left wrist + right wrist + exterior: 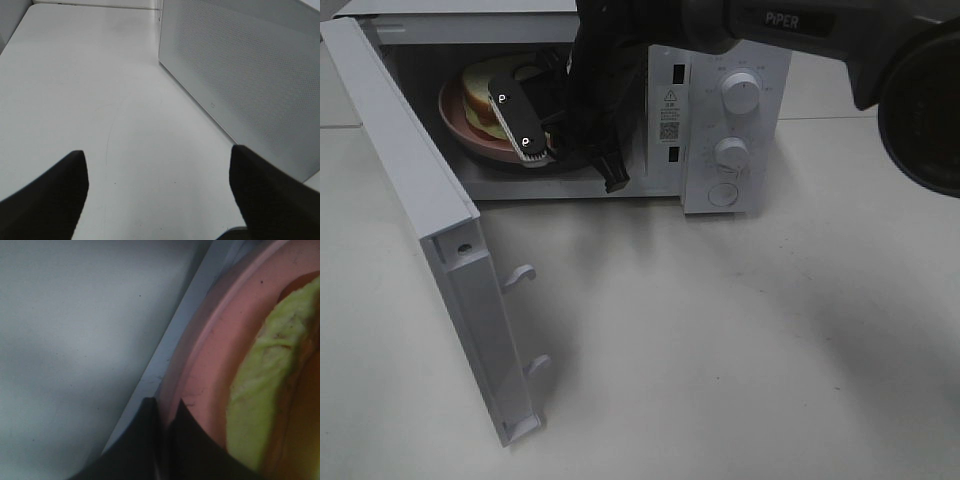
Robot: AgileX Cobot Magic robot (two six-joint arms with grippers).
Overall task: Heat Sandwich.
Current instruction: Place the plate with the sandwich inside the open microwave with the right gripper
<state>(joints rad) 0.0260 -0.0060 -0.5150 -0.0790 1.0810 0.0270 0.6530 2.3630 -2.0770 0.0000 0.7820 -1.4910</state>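
Pink plate with sandwich inside microwave; right hand clamps rim.

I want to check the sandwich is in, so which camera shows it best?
Exterior high: the sandwich sits on its plate inside the open microwave, partly behind the right arm. Right wrist shows only a blurred green edge; left wrist, none.

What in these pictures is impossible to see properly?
- Sandwich: high view, the right arm covers much of it; right wrist view, blurred and cut off.
- Plate: high view, its right part hidden by the arm.
- Dial markings: high view, too small.
- Left end effector: outside the high view; only fingertips show in its wrist view.
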